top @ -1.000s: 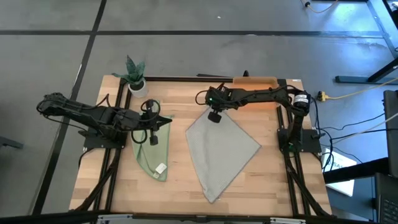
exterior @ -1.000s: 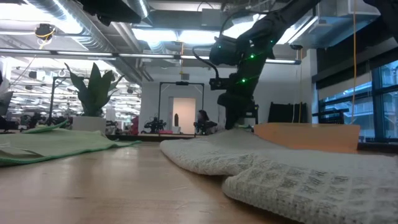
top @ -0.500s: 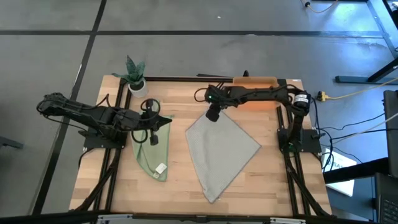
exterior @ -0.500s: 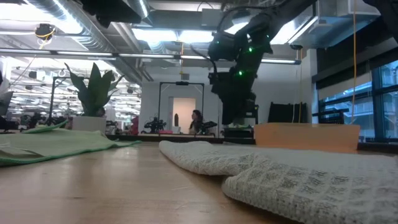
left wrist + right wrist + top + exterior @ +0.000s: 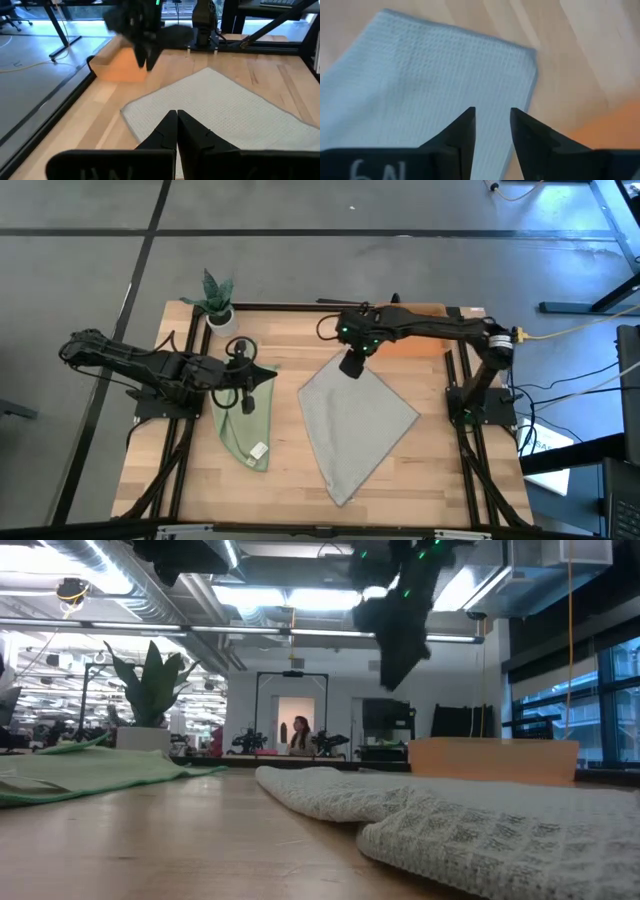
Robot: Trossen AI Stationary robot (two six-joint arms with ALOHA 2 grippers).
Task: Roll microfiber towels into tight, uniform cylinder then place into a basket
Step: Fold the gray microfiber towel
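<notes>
Grey towel: grey towel (image 5: 355, 423) lies flat and unrolled on the table (image 5: 290, 470), right of centre, set like a diamond with one corner pointing far.
Green towel: green towel (image 5: 243, 425) lies at the left, folded long, its white tag at the near end; not rolled either.
Right gripper: right gripper (image 5: 351, 366) hangs above the grey towel's far corner, clear of the cloth; fingers (image 5: 461, 134) parted with nothing between them.
Left gripper: left gripper (image 5: 262, 375) waits over the far end of the green towel, fingers pressed together; I cannot tell whether cloth is caught in them.
Step in hand: judged an early one, squaring up the grey towel before any rolling.
Next move: likely calls for coming down on a corner or edge, pinching it, and folding or turning it over tightly and evenly.
Basket: orange basket (image 5: 415, 312) stands at the far right edge, partly under the right arm; no towel shows in it.
Pot: white pot (image 5: 220, 315) at the far left corner holds a green plant.
</notes>
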